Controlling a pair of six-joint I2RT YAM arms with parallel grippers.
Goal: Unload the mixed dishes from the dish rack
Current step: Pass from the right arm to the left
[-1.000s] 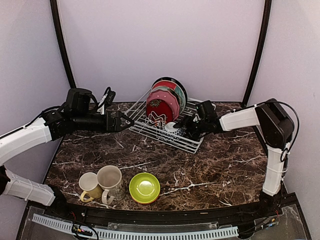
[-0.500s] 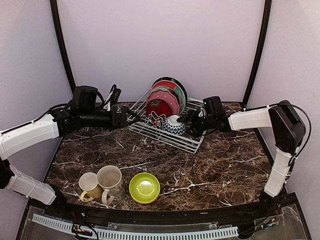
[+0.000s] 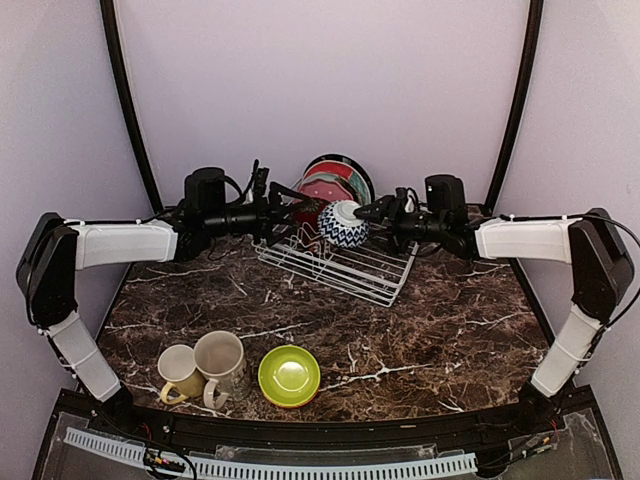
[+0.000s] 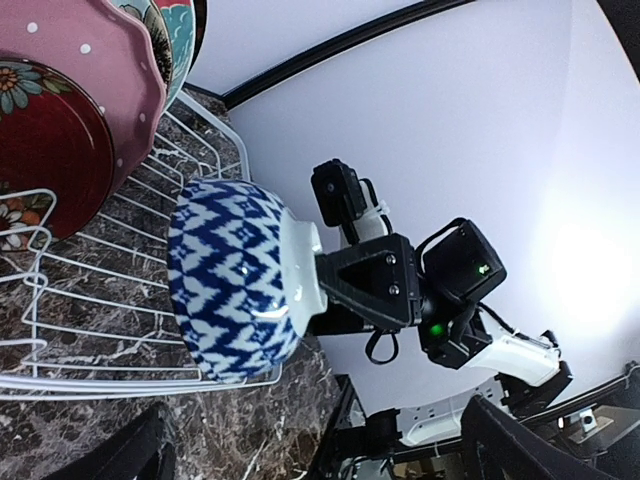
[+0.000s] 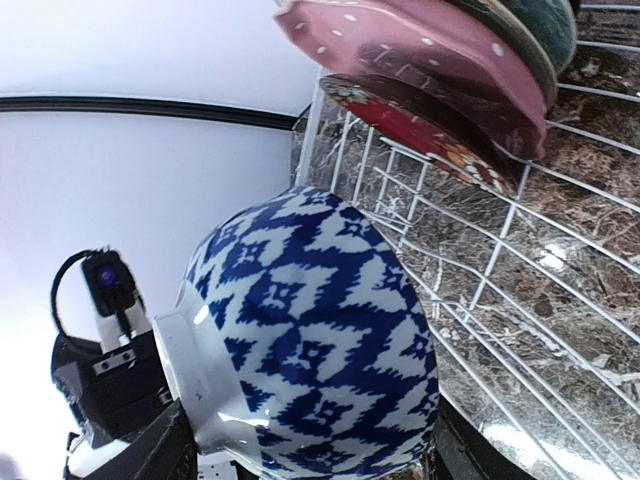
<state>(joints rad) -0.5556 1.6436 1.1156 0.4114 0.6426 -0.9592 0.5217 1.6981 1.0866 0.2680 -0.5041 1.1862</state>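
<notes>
Pale lilac walls close in a dark, white-veined marble bench (image 3: 450,320), with the two arms reaching in from either side towards its back edge. The dish rack (image 3: 350,268) sits there, a white wire frame set at an angle to the wall.

The right pincer (image 3: 366,213) is clamped on the white foot of a blue-and-white patterned bowl (image 3: 341,228) and holds it in the air above the rack, clear of the wires. The bowl is upside down, its patterned outside facing the left arm. In the left wrist view the black fingers (image 4: 352,285) plainly pinch that white foot.

The left pincer (image 3: 296,203) hangs just beside the bowl, in front of the plates. Its two fingers stand wide apart at the lower corners of its own wrist view, with nothing between them.

At least four plates stand on edge in the back of the rack, leaning together: a red plate (image 4: 45,150) with a flower pattern in front, a pink plate (image 4: 110,70) with white dots and a wavy rim behind it, a green floral plate, and a black-rimmed plate at the rear.

Near the front edge of the bench, well apart from the rack, a yellow mug (image 3: 178,372) and a beige mug (image 3: 222,362) stand upright and touching. A lime bowl (image 3: 289,375) sits mouth-up just beside them on the right.
</notes>
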